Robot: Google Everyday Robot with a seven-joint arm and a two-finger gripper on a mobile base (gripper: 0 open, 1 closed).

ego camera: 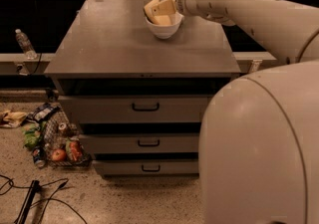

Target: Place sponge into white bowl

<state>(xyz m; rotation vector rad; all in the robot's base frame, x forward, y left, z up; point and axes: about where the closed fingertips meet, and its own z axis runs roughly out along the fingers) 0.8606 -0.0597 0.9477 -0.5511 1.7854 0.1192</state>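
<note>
Your gripper (175, 6) hangs at the far right rim of the white bowl (163, 30), at the end of the pale arm (249, 11) that reaches in from the bowl's right. The sponge (159, 12) sits in the bowl, its right end just beside the gripper or touching it; your gripper is open and has let go of the sponge. The sponge is tilted, not flat: pale yellow foam juts above the rim, and its long axis seems to rise out of the bowl, up and away from you. The bowl stands on a grey drawer cabinet (114, 44). A water bottle (24, 43) stands well left of the bowl.
</note>
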